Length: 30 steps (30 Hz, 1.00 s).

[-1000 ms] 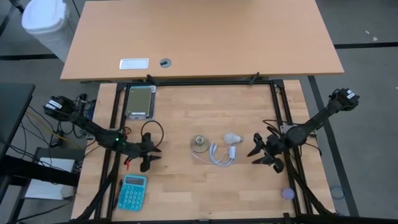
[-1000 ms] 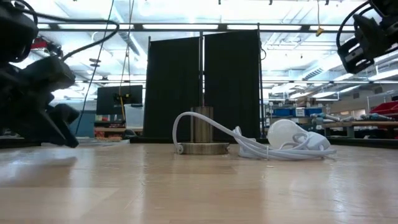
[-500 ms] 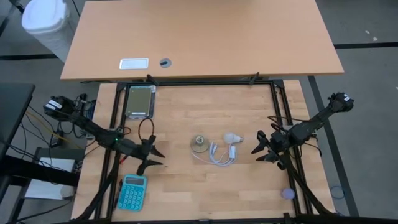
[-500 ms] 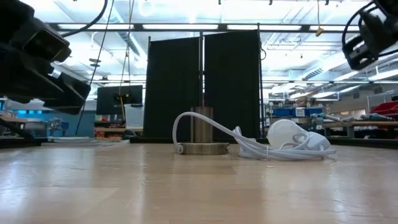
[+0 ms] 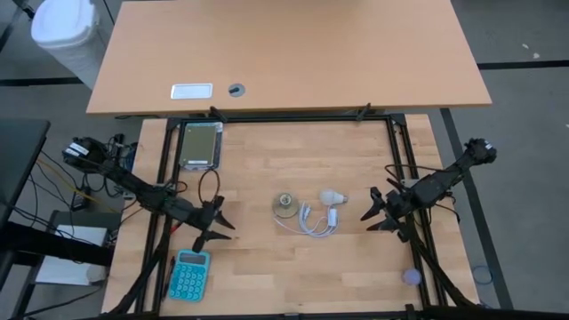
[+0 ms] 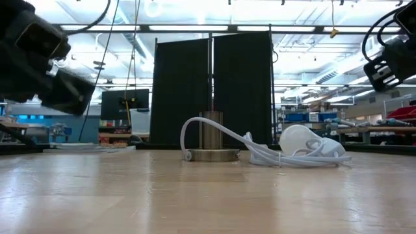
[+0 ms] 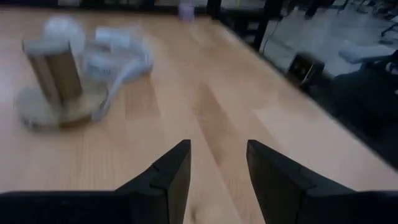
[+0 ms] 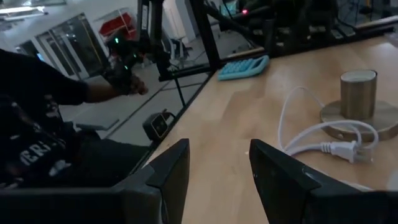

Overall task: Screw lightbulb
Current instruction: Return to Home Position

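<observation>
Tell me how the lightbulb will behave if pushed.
The lightbulb lies on its side; its round globe would probably roll, curving toward the narrow base. It looks small, likely light and fragile. The cord beside it may stop it.

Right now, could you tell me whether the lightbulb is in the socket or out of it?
Out. The lightbulb lies on the table by the white cord, apart from the socket, whose top stands bare.

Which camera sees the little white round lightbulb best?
The low view: the small white frosted lightbulb lies large and side-on. The high view shows it tiny; the left wrist view, far off beyond the metal socket; the right wrist view, hardly.
</observation>
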Motion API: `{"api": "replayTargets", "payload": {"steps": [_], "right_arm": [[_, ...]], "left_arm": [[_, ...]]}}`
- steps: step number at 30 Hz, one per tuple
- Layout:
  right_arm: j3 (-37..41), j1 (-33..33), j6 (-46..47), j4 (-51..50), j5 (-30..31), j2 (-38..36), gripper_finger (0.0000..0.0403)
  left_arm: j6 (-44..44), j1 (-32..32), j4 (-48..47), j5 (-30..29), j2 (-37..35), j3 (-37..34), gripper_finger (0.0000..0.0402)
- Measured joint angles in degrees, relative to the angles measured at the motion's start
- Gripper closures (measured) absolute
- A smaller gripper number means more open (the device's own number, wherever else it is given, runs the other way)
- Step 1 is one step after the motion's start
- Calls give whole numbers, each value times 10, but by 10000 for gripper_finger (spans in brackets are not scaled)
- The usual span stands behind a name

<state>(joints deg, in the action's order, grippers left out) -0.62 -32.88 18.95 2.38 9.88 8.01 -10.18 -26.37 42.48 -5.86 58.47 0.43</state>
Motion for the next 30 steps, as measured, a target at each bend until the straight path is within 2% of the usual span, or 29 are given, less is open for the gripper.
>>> {"api": "replayTargets", "payload": {"steps": [7, 12, 23, 30], "right_arm": [[0, 0, 0, 0, -1, -49, 232], [0, 0, 0, 10, -1, -79, 233], [1, 0, 0, 1, -8, -78, 233], [2, 0, 0, 1, -8, -78, 233]], "left_arm": [[-51, 0, -111, -3, 1, 0, 240], [-110, 0, -87, -16, 0, 0, 240], [-111, 0, -52, -17, -3, 1, 240], [-111, 0, -46, -17, -77, 0, 240]]}}
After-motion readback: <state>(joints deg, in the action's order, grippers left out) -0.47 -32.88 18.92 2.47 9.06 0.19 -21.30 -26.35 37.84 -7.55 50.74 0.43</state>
